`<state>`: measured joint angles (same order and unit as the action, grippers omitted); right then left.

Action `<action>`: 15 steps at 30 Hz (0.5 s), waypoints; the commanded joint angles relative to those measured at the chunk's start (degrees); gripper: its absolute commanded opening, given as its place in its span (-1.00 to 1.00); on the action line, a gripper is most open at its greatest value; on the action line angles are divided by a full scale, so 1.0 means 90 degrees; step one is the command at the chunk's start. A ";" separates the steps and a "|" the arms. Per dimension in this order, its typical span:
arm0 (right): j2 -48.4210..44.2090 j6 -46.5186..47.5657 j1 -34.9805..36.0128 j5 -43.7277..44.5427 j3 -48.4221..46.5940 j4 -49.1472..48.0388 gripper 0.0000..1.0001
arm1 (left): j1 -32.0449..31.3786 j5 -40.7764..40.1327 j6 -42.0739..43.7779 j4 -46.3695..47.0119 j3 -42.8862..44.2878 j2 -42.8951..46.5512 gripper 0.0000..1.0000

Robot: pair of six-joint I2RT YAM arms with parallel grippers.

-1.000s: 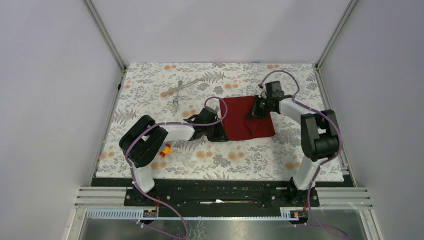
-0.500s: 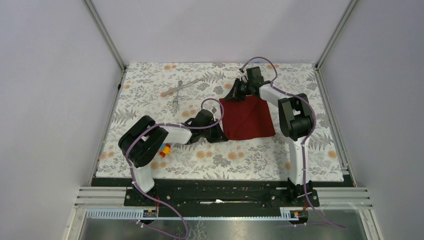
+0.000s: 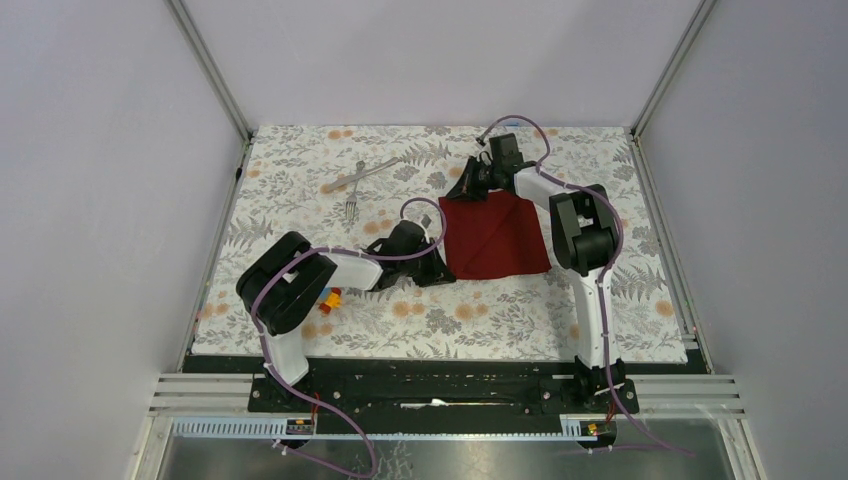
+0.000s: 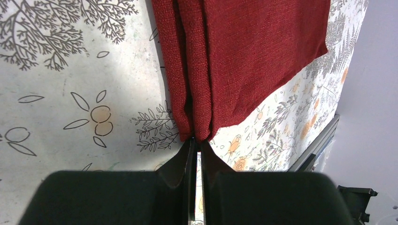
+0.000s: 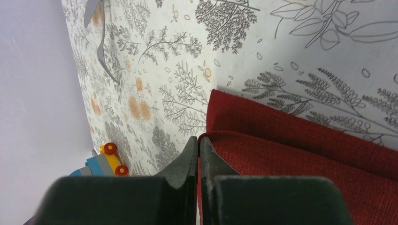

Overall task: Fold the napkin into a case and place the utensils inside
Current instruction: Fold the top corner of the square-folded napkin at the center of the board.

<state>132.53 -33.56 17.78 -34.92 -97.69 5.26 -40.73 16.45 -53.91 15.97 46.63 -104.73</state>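
The dark red napkin lies folded on the flowered tablecloth, mid-table. My left gripper sits at its near left corner; in the left wrist view the left gripper is shut on the napkin, pinching bunched folds at the tips. My right gripper is at the far left corner. In the right wrist view the right gripper is shut on the napkin's upper layer, with red cloth between the fingers. The utensils, a fork and another silver piece, lie apart at the far left.
Small colourful toy blocks lie beside the left arm's elbow, also showing as toy blocks in the right wrist view. Metal frame posts and grey walls close in the table on three sides.
My right gripper swung from the napkin's right part across to its far left corner, drawing a cloth layer over. The left jaws closed onto the near left corner.
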 commanded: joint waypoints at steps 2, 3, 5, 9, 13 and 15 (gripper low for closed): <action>0.0280 -0.0073 -0.0003 0.0166 -0.0488 -0.0098 -1.00 | 0.0017 -0.0352 0.0199 -0.0779 -0.0375 -0.0115 -0.86; 0.0317 -0.0057 -0.0008 0.0203 -0.0535 -0.0056 -1.00 | 0.0014 -0.0350 0.0188 -0.0777 -0.0385 -0.0111 -0.86; 0.0374 -0.0042 -0.0018 0.0269 -0.0592 -0.0026 -1.00 | 0.0014 -0.0345 0.0189 -0.0769 -0.0396 -0.0096 -0.86; 0.0480 -0.0054 -0.0025 0.0272 -0.0706 -0.0027 -1.00 | 0.0020 -0.0334 0.0194 -0.0768 -0.0387 -0.0109 -0.86; 0.0597 -0.0058 -0.0024 0.0214 -0.0802 -0.0018 -1.00 | 0.0019 -0.0314 0.0170 -0.0749 -0.0396 -0.0096 -0.86; 0.0633 -0.0078 -0.0015 0.0174 -0.0832 -0.0018 -1.00 | 0.0017 -0.0305 0.0166 -0.0744 -0.0406 -0.0053 -0.84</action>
<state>137.34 -33.80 17.78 -33.95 -102.08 6.87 -40.71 16.43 -54.26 17.65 45.69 -104.62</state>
